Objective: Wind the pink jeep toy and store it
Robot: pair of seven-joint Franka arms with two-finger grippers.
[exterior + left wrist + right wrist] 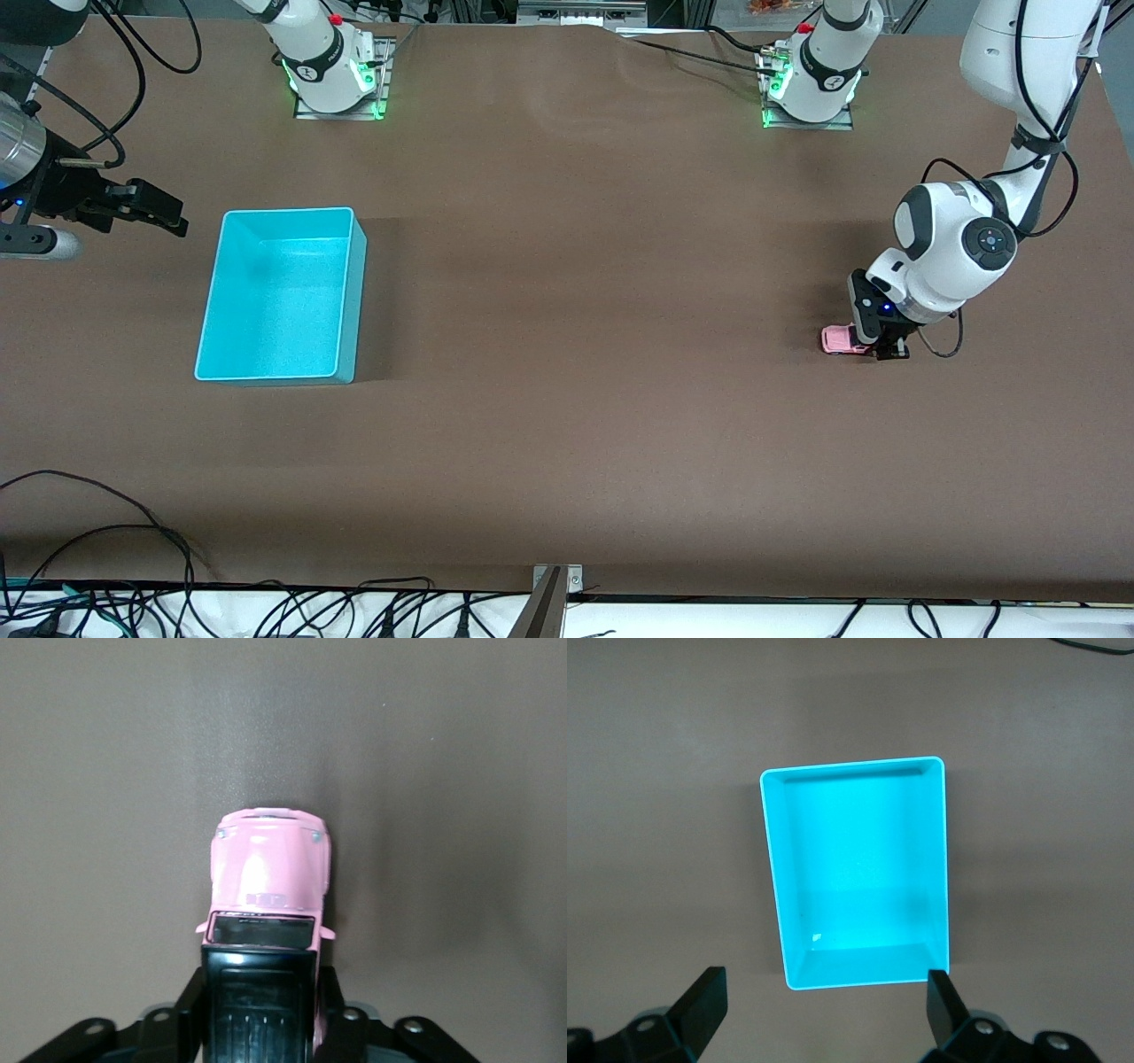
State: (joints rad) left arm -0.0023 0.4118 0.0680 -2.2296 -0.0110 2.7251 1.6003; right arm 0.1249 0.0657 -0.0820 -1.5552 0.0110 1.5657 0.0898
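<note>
Along the edge of the table nearest the front camera, black cables trail over a white strip. Farther up, toward the left arm's end of the brown surface, the pink jeep toy sits on its wheels with the left gripper down on it. In the left wrist view the black fingers are closing on both sides of the jeep's rear half, not yet clamped on the black roof section, while the pink hood sticks out past the fingertips. Only the front end of the jeep shows in the front view; the rest is covered by the gripper.

Toward the right arm's end, well apart from the jeep, stands the turquoise bin, open on top, with nothing in it. The right gripper hangs just beside the bin at the table's end, waiting; in the right wrist view its fingers stand wide apart, holding nothing, with the bin seen between them.

Farthest from the camera, the two arm bases are bolted along the table's edge, each glowing green.
</note>
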